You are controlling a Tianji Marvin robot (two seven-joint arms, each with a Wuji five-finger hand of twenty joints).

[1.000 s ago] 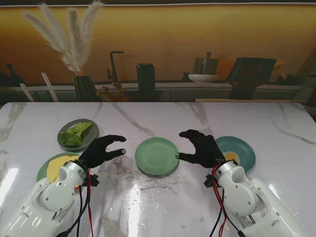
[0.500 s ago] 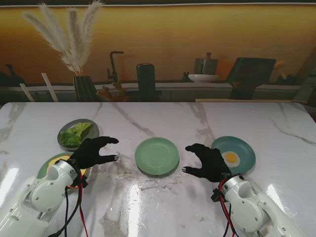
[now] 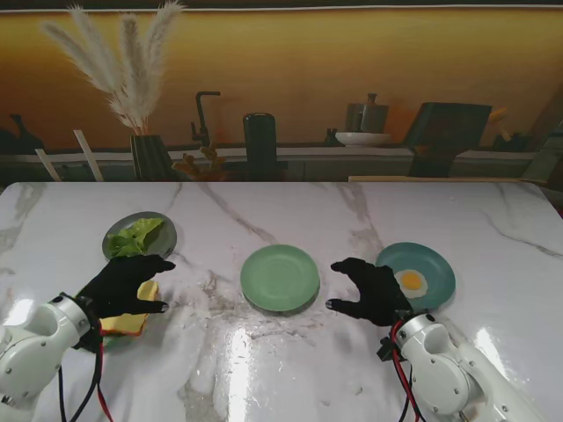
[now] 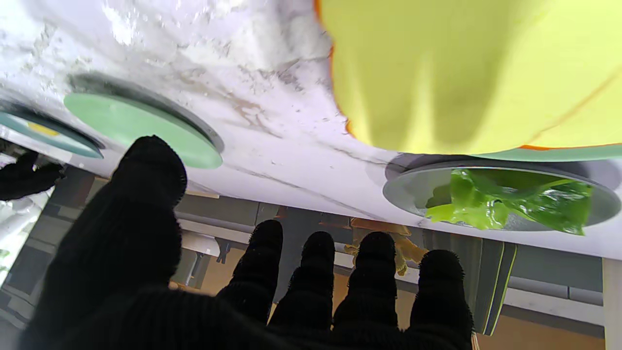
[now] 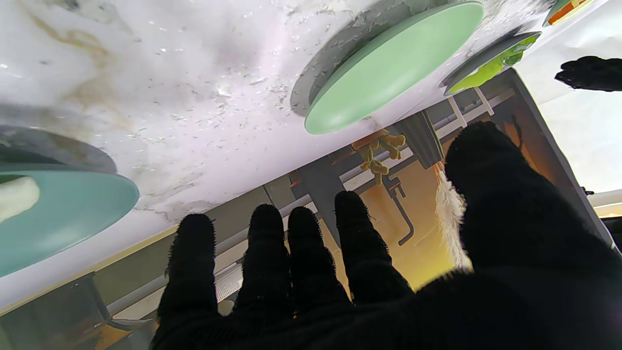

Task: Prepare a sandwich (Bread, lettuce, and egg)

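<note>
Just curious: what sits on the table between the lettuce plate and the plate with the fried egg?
An empty light green plate lies between the lettuce plate and the egg plate, with bare marble on either side, as the stand view shows.

On the marble table stood four plates — one empty green plate (image 3: pixel 280 278), one grey plate (image 3: pixel 164 239) with lettuce (image 3: pixel 136 237), one teal plate (image 3: pixel 433 264) with one fried egg (image 3: pixel 410 281), one under the bread (image 3: pixel 134 322) — plus two gloved hands.
</note>
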